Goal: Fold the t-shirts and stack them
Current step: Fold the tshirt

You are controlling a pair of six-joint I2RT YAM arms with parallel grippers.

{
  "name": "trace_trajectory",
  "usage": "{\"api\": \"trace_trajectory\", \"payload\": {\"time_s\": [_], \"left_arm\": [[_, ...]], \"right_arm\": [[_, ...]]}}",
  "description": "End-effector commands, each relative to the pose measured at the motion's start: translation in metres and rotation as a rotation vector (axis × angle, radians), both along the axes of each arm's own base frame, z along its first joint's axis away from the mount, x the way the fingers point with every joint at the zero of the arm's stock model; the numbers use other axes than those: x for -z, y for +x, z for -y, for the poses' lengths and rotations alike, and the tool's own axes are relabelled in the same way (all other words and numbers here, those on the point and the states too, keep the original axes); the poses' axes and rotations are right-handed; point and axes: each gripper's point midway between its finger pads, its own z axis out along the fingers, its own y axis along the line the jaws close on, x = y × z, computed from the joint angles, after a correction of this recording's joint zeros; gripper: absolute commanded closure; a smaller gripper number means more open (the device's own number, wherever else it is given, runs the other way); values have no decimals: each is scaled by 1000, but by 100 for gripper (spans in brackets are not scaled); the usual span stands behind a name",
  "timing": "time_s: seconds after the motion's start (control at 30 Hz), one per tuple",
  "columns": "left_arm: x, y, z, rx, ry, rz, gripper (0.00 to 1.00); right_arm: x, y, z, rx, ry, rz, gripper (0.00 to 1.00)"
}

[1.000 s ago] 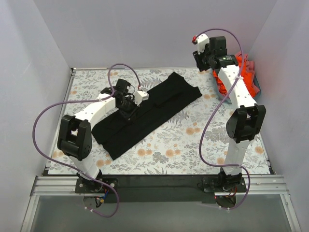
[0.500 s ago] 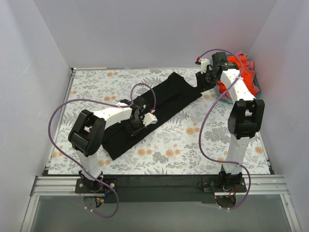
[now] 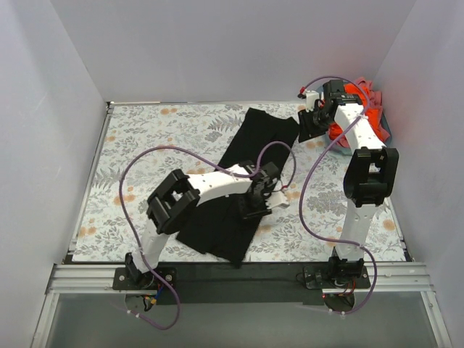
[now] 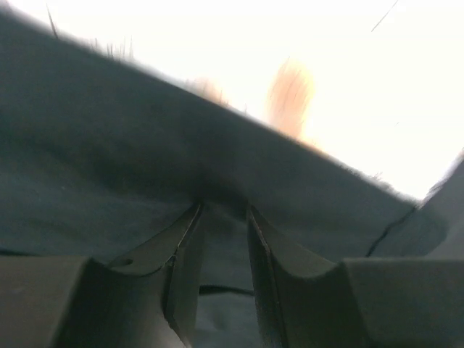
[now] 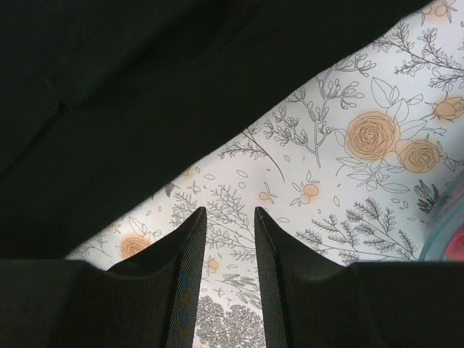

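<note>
the large black short-sleeved cloth t-shirt [image 3: 262, 136] lies slantwise across the middle of the floral-printed table cover [image 3: 159, 130], its far end close to the right arm and its near end rumpled by the front edge; it looks soft, limp and light, so i judge it will sag and drag rather than keep a shape, and is best taken at a hem, shoulder or corner, at two ends together, not mid-panel; the left gripper [image 4: 225, 206] is pinched on a raised fold of the black cloth toward the shirt's right side; the right gripper [image 5: 230, 212] hangs parted and empty over bare table cover, just beside the shirt's far edge; a bright orange-red shirt [image 3: 360, 98] sits bunched in the teal plastic basket [image 3: 386, 132] at the far right corner.
</note>
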Motion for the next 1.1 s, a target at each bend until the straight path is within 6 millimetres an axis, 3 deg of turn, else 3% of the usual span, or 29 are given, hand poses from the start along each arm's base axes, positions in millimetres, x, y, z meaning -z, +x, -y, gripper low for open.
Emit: {"api": "trace_trajectory", "payload": {"time_s": [0.0, 0.07, 0.13, 0.17, 0.23, 0.27, 0.43, 0.47, 0.6, 0.8, 0.97, 1.0, 1.07], "left_arm": [[-53, -2, 89, -30, -286, -84, 71], [-80, 16, 105, -74, -375, -63, 71], [-123, 36, 116, -109, -510, -33, 70], [-135, 57, 107, -180, -543, -25, 70], [-157, 78, 92, -241, -603, 3, 70], [-160, 101, 73, -309, -610, 20, 70], [-140, 150, -3, -478, -560, 86, 72], [-121, 145, -18, -504, -523, 64, 72], [-89, 150, -54, -568, -469, 91, 73], [-54, 140, -76, -602, -427, 57, 75], [-61, 129, -74, -621, -461, 24, 75], [-63, 127, -74, -625, -466, 24, 75], [-69, 125, -74, -629, -473, 30, 75]], "right_arm": [[0, 8, -1, -11, 11, 2, 60], [-4, 14, -5, -16, 31, 17, 60], [1, 20, -10, -15, 47, 5, 60], [-2, 26, -12, -14, 56, 17, 61], [6, 30, -21, -25, 62, 6, 62], [4, 34, -24, -33, 74, 14, 62], [24, 45, -48, -43, 90, -7, 66], [27, 47, -50, -38, 86, -8, 67], [49, 57, -60, -27, 67, -24, 73], [85, 65, -69, -8, -16, -37, 87], [113, 72, -75, -5, -108, -32, 89], [127, 69, -82, -19, -121, -49, 89], [130, 74, -92, -28, -122, -39, 89]]}}
